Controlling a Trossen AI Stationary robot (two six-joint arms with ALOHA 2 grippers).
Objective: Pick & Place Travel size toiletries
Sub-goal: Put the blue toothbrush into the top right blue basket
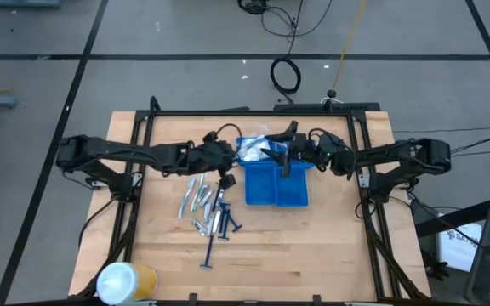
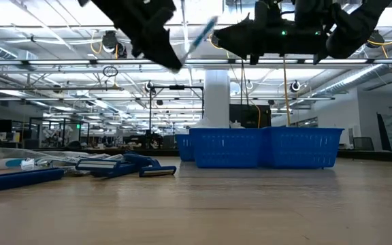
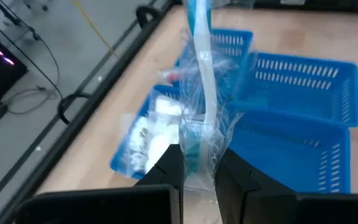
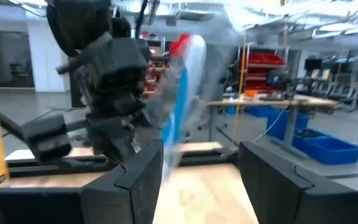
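Observation:
My left gripper (image 3: 199, 158) is shut on a crinkly clear packet (image 3: 202, 93) with a pale blue-and-white stick inside, held in the air above the blue compartment tray (image 1: 276, 189). In the low view the packet (image 2: 203, 33) juts up and to the right from that gripper (image 2: 163, 49). My right gripper (image 4: 201, 168) stands open just right of it over the tray, also seen in the high view (image 1: 284, 155), with nothing between its fingers. More toiletries (image 1: 207, 208), pale tubes and dark blue razors, lie in a loose pile on the table left of the tray. My left gripper pinches the clear packet at its lower end (image 3: 197, 167) between its two fingers. The fingers slant down from the table's left side. The packet sticks out forward past the fingertips, along the fingers, lifted clear of the tray and the table.
One tray compartment holds white packets (image 3: 154, 134); the nearer compartments (image 3: 303, 118) look bare. A white-and-yellow tub stands at the table's near left corner. Bare wood stretches along the near edge (image 1: 313, 263). A dark frame (image 1: 364, 170) rims the table.

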